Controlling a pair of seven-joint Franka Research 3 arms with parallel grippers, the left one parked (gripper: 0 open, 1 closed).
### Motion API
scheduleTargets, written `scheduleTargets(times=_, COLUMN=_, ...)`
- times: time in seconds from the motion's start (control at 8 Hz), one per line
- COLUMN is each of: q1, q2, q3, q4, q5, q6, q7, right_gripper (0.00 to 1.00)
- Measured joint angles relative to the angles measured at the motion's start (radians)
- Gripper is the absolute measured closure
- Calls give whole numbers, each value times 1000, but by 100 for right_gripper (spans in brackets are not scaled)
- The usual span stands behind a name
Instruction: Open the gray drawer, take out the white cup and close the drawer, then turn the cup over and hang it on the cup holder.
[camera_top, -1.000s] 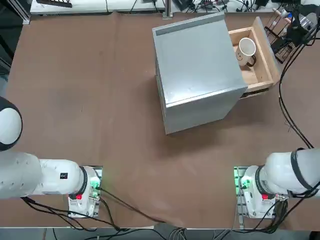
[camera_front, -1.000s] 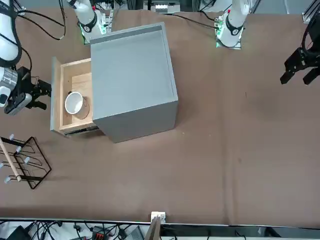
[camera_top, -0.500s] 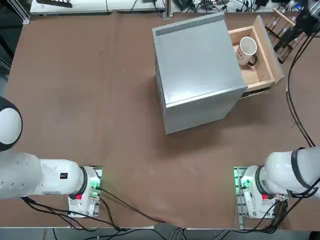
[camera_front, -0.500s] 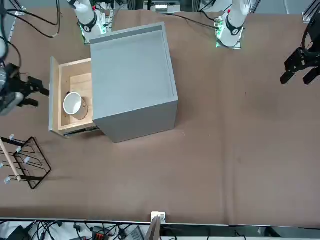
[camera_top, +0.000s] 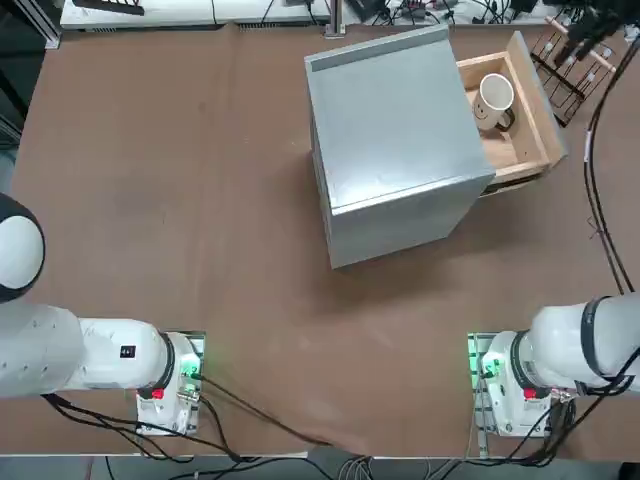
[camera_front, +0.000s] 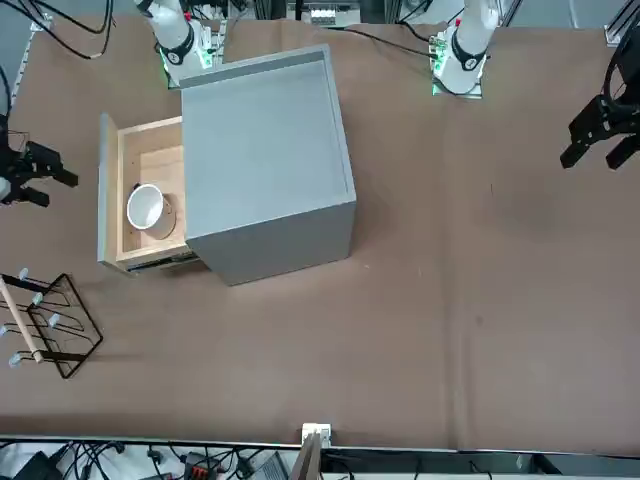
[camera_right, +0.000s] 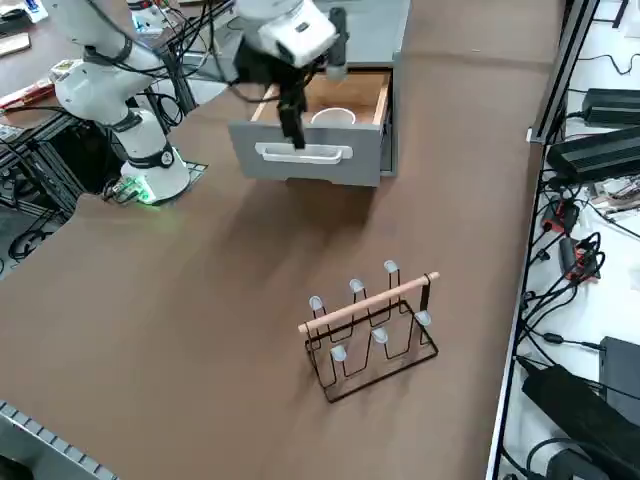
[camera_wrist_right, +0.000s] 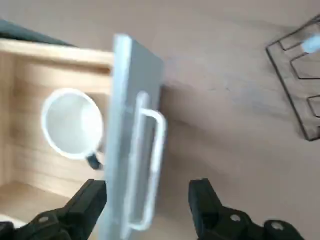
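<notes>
Since a second ago the right gripper (camera_wrist_right: 147, 200) has risen away from the drawer front, and the gray drawer (camera_front: 108, 205) has slid a touch farther out of its cabinet (camera_front: 265, 160). Seen from the front, the gripper hangs at the far left, apart from the drawer — its fingers (camera_wrist_right: 87, 200) spread fully wide with nothing between them. From the wrist, the fingers frame the drawer's front panel and its pale bar handle (camera_wrist_right: 145, 167) without touching either.

Next along stands the open drawer, its wooden inside bare except for the white cup (camera_front: 146, 207), which sits mouth up near the front panel with its dark handle turned toward the panel. Nothing covers the cup from above.

Below the drawer in the front view, the cup holder (camera_front: 45, 325) stands well apart near the table's far edge, pegs empty. Brown tabletop (camera_front: 450, 280) lies open between drawer and rack — and across the whole stretch right of the cabinet.
</notes>
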Motion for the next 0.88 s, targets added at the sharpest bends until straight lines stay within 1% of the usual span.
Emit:
scheduleTargets(times=0.12, q1=64, q2=-4, q3=4, q4=5, q5=-1, q6=0, q7=92, right_gripper=0)
scheduleTargets(times=0.25, q1=116, q2=-11, q3=8, q4=6, q5=-3, q6=-1, q7=148, right_gripper=0)
scheduleTargets(times=0.38, q1=157, q2=-17, q3=9, q4=6, q5=-6, q6=-1, q7=163, right_gripper=0)
scheduleTargets(times=0.62, q1=217, q2=-23, q3=10, q4=-10, q5=-9, q6=9, q7=142, right_gripper=0)
scheduleTargets(times=0.88, q1=260, q2=-23, q3=10, q4=-58, q5=-12, q6=48, q7=107, right_gripper=0)
